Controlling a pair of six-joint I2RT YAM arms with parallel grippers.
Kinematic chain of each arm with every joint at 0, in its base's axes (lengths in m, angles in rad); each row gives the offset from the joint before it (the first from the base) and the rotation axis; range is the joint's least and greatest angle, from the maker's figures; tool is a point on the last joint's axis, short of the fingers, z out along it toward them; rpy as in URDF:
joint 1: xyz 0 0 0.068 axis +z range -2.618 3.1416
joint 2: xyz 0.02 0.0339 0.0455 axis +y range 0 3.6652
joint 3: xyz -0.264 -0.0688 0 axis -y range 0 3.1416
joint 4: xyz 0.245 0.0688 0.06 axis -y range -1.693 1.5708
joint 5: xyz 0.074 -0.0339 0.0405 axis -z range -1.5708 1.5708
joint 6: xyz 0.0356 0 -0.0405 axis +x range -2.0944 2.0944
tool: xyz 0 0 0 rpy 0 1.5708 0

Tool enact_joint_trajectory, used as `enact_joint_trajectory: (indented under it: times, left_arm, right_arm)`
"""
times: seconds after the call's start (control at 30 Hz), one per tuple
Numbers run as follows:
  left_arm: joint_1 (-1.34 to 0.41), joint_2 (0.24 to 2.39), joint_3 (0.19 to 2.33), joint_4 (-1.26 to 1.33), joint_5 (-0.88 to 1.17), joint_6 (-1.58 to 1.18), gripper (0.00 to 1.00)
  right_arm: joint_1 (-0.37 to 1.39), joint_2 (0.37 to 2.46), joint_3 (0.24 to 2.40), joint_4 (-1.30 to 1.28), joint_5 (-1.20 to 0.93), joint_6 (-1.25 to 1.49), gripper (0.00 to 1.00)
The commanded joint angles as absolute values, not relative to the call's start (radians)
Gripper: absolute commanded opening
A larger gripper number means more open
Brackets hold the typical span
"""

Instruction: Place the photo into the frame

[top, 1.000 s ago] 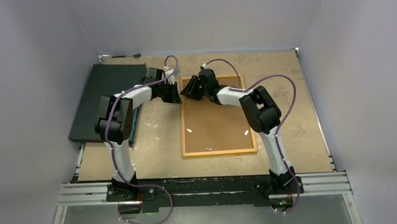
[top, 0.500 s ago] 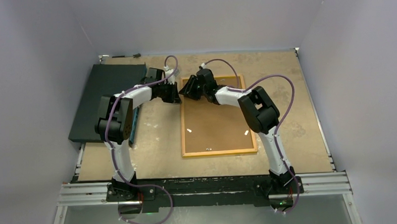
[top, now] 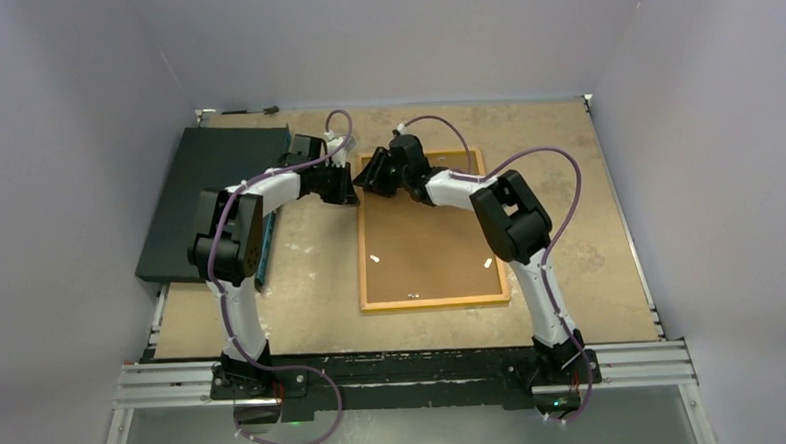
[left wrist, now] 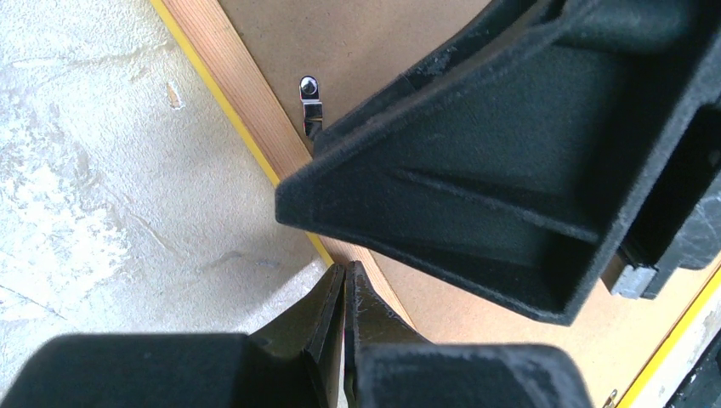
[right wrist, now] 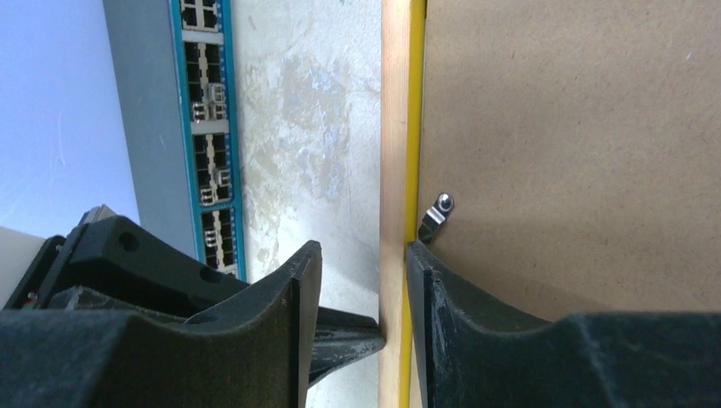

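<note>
On the mottled beige bench (top: 589, 223), the thin yellow-edged wooden frame (top: 433, 302) lies back-up at centre. The right end effector (right wrist: 364, 251) straddles its left rail, half-open and seemingly not yet clamped. The left end effector (left wrist: 344, 285) is closed, tips at that rail. The right should close squarely, clear of the small metal clip (right wrist: 434, 217). The photo is unseen.

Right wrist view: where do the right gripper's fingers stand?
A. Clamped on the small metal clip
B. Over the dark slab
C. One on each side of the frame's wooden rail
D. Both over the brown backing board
C: the right gripper is open, and the wooden rail of the frame runs up through the gap between its fingers, with a strip of bare table showing beside the rail.
</note>
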State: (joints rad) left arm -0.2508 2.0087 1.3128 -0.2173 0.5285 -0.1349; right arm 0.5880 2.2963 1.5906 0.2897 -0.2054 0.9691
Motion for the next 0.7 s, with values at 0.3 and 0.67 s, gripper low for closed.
enact_joint_trajectory:
  times: [0.3, 0.67]
  left_arm:
    - [-0.255, 1.993, 1.285, -0.206, 0.522, -0.104, 0.00]
    - [-0.255, 1.990, 1.279, -0.200, 0.524, -0.103, 0.00]
  right_arm:
    - [0.569, 2.193, 1.541, 0.286, -0.260, 0.950, 0.46]
    - [0.566, 2.240, 1.571, 0.257, -0.232, 0.933, 0.46]
